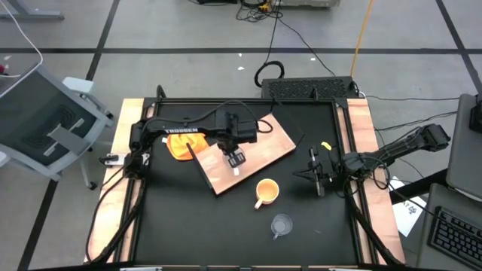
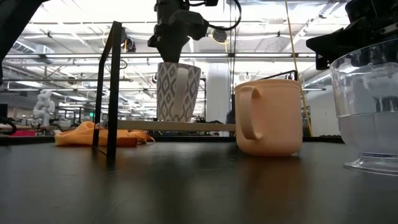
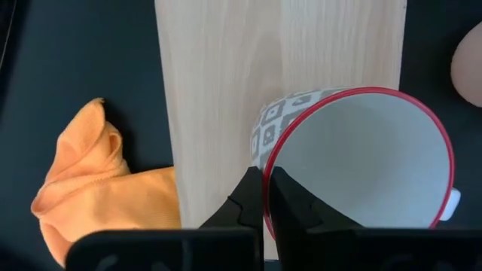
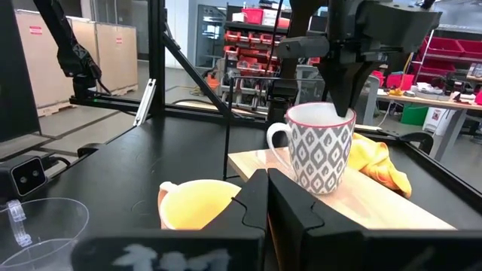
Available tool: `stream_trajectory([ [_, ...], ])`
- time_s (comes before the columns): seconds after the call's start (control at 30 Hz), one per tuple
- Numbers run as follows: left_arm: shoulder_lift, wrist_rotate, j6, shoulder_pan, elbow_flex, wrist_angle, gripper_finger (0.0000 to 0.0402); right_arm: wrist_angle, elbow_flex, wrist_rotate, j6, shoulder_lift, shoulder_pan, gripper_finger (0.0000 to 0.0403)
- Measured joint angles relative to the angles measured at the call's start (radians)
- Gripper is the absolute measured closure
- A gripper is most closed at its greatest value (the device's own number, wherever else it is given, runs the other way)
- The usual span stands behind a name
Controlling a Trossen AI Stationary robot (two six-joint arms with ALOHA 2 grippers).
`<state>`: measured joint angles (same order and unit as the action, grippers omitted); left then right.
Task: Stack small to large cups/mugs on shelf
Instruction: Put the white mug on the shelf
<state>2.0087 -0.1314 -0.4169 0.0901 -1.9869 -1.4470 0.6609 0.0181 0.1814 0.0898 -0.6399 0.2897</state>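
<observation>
Left of the wooden board [image 1: 252, 154]: orange cloth [image 1: 179, 145]. Above the board: left gripper [image 3: 263, 197] pinched tight on the rim of the patterned white mug [image 4: 320, 147] (red-lipped). Right of the board: yellow-orange mug [image 1: 266, 192], clear glass cup [image 1: 282, 225], then right gripper [image 4: 266, 197], closed, empty

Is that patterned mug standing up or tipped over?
Upright. The white mug stands mouth-up on the wooden board, and the left gripper is pinching its rim.
</observation>
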Motion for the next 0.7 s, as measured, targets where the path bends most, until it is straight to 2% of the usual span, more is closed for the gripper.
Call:
stream_trajectory([
  [0.2, -0.009, 0.018, -0.012, -0.001, 0.042, 0.017, 0.0396, 0.0, 0.0, 0.0, 0.0, 0.0, 0.0, 0.0403],
  [0.5, -0.174, 0.079, -0.07, 0.017, 0.332, 0.234, 0.0396, 0.005, 0.0, 0.0, 0.001, 0.0, 0.0, 0.0403],
  [0.7, -0.307, 0.081, -0.121, 0.023, 0.477, 0.273, 0.0396, 0.021, 0.0, 0.0, 0.008, 0.0, 0.0, 0.0403],
])
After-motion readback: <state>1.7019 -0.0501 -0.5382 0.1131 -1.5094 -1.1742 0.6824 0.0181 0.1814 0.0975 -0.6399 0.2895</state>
